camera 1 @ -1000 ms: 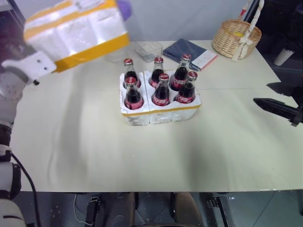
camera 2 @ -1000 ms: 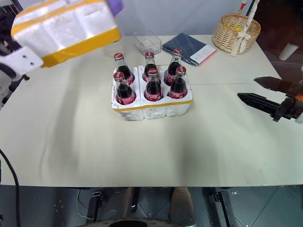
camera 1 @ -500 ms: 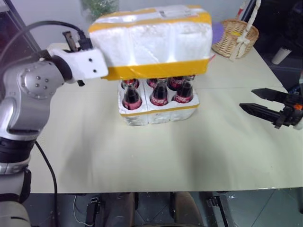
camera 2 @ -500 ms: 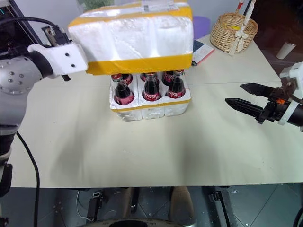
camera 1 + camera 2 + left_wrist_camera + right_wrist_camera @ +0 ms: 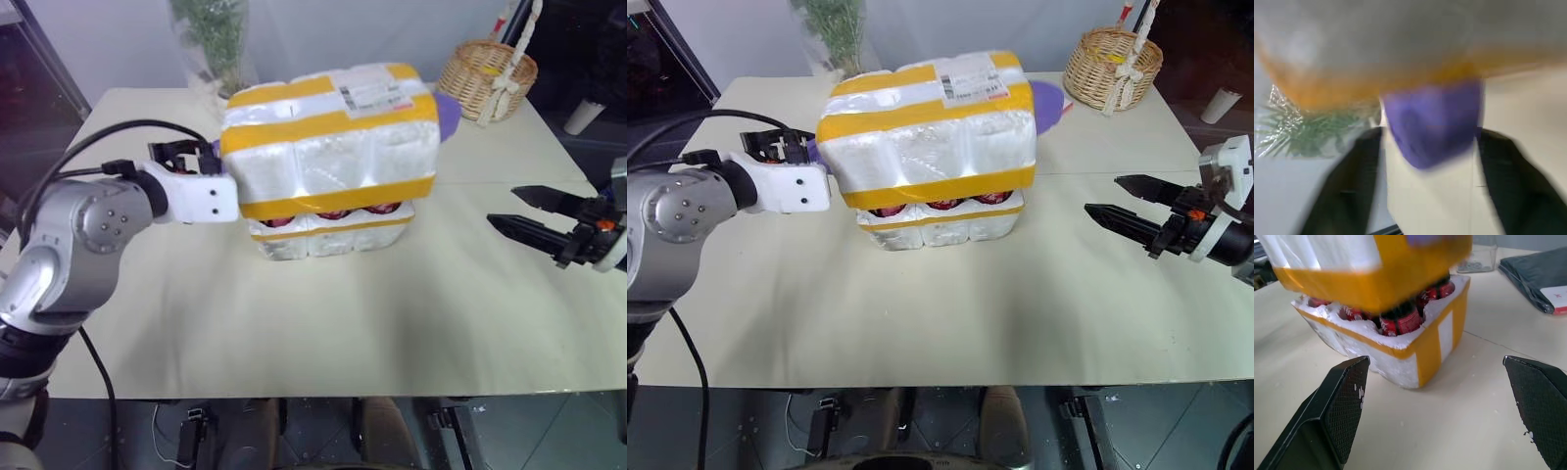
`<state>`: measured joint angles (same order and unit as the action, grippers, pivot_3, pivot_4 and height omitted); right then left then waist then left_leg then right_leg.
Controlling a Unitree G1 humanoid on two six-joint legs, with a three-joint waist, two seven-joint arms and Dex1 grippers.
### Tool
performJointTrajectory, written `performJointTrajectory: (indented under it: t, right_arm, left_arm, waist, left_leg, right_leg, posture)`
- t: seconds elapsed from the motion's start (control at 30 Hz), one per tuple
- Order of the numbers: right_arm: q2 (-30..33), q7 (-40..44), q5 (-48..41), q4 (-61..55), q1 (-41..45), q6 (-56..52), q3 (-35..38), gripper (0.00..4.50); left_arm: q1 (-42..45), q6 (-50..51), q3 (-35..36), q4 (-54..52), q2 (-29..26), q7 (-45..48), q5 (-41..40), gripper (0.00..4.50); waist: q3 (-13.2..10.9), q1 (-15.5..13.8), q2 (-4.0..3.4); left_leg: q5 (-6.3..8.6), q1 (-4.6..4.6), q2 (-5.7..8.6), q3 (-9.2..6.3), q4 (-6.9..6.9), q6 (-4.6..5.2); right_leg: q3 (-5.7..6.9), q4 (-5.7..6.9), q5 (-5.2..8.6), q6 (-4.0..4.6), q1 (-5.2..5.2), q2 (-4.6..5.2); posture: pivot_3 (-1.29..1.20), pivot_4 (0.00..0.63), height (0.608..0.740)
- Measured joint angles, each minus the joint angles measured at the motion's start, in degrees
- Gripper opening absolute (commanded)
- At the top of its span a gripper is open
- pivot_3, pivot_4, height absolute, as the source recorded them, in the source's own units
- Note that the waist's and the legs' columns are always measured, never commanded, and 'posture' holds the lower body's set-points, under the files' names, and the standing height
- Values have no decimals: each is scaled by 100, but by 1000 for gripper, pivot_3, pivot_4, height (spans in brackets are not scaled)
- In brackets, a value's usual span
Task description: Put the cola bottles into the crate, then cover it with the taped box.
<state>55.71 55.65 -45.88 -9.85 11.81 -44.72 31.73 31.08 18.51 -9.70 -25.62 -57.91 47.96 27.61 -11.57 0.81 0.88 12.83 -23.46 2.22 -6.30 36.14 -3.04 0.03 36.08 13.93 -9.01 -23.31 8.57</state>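
The left arm (image 5: 676,220) is silver-grey metal with a rounded joint housing studded with small screws, and ends in a white block-shaped wrist casing (image 5: 794,186). A black cable (image 5: 686,127) loops over it. The right gripper (image 5: 1136,211) has two slim black fingers, a white housing and an orange spot; its finger pads (image 5: 1347,401) are cross-hatched.

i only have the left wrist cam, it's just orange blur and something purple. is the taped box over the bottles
observer: yes, the taped box sits over the cola bottles, but it is not fully down. Red labels show in a gap above the crate.
operator: where's the right gripper
observer: the right gripper hangs over the table to the crate's right, apart from it, jaws open.
operator: which way up is the box
observer: its printed shipping label faces up.
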Motion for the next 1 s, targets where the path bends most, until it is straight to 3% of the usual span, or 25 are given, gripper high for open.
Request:
performJointTrajectory:
  t: [0.2,0.33,0.43,0.5,0.63,0.77,1.0]
  right_arm:
    - [-65,-48,-37,-3,55,2,-43,4500]
    - [-67,-31,-40,6,65,6,-121,4500]
    - [-65,23,-34,16,65,13,-160,4500]
    - [5,188,-5,34,56,54,-212,4500]
    - [269,553,6,161,223,77,-339,4500]
    - [485,966,-3,289,710,93,-649,4500]
    - [504,1331,126,540,1496,190,-1393,4500]
  left_arm:
    - [-824,-379,372,-45,184,-243,-145,4468]
    - [-1504,-904,1316,-37,196,-166,-974,4468]
    - [-1969,-506,2220,118,480,367,-2222,4468]
    - [-2272,444,3036,445,534,1318,-3864,4468]
    - [-2044,2523,4034,1076,22,2518,-6194,4468]
    - [-995,3447,4152,2101,-622,2821,-7096,4468]
    - [-106,3300,3191,2702,-715,3022,-7184,4468]
  waist:
    - [0,6,-1]
    - [1,15,-2]
    - [3,12,-6]
    - [2,21,-7]
    - [0,2,-7]
    - [2,23,-9]
    - [1,43,-11]
  left_leg:
    - [0,0,0,-1,0,0]
    - [0,2,-2,-1,-2,0]
    - [0,4,-3,-2,0,0]
    - [0,4,-3,-1,1,0]
    - [0,5,-4,-2,5,0]
    - [0,13,-3,-3,4,0]
    - [0,6,-4,-3,-3,0]
  right_leg:
    - [0,1,0,1,-1,0]
    - [0,1,0,1,-1,0]
    - [1,3,0,2,0,-1]
    - [1,4,0,3,0,-1]
    - [3,4,1,2,4,-1]
    - [6,0,3,0,15,0]
    - [5,0,2,1,2,-2]
  posture:
    - [0,150,737]
    - [0,150,737]
    - [0,150,737]
    - [0,150,737]
    - [0,150,737]
    - [0,150,737]
    - [0,150,737]
